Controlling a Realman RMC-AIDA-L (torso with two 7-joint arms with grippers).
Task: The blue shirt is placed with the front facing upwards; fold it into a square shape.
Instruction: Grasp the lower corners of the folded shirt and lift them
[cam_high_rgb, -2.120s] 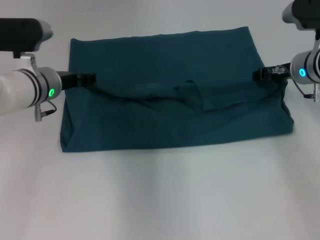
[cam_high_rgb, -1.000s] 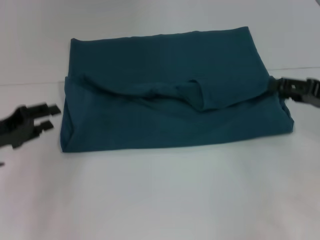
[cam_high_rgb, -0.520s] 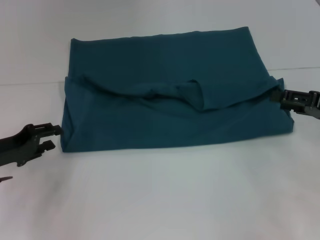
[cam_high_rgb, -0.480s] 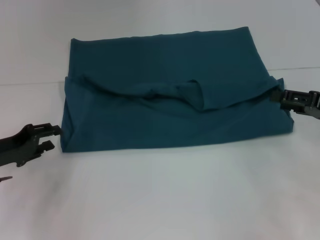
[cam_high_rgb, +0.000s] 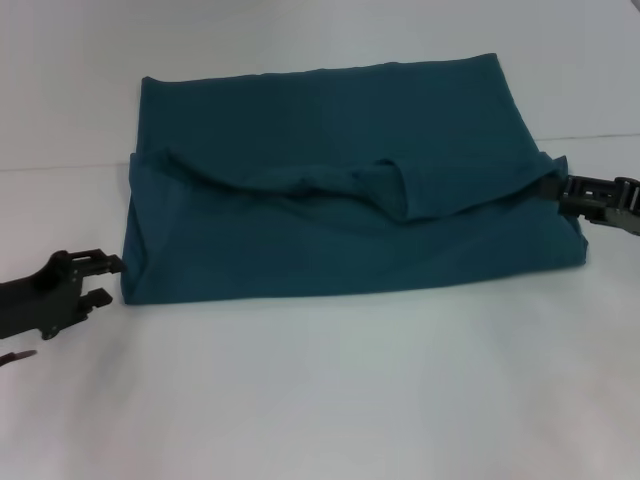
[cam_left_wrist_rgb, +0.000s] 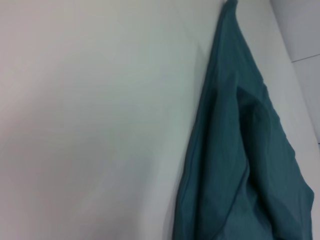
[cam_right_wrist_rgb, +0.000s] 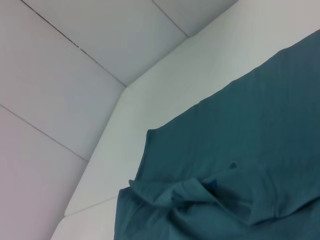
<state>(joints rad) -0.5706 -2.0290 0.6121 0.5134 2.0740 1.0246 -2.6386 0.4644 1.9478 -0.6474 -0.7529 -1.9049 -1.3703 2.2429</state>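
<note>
Shirt: blue shirt folded wide on white desk.
Left pincer: fingers apart, just beside near left corner.
Right pincer: at right edge, grip unclear.
Wrist views: cloth only, no fingers.

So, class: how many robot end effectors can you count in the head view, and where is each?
2. The left end effector sits beside the blue shirt's near-left corner; the right end effector is at its right edge.
</note>
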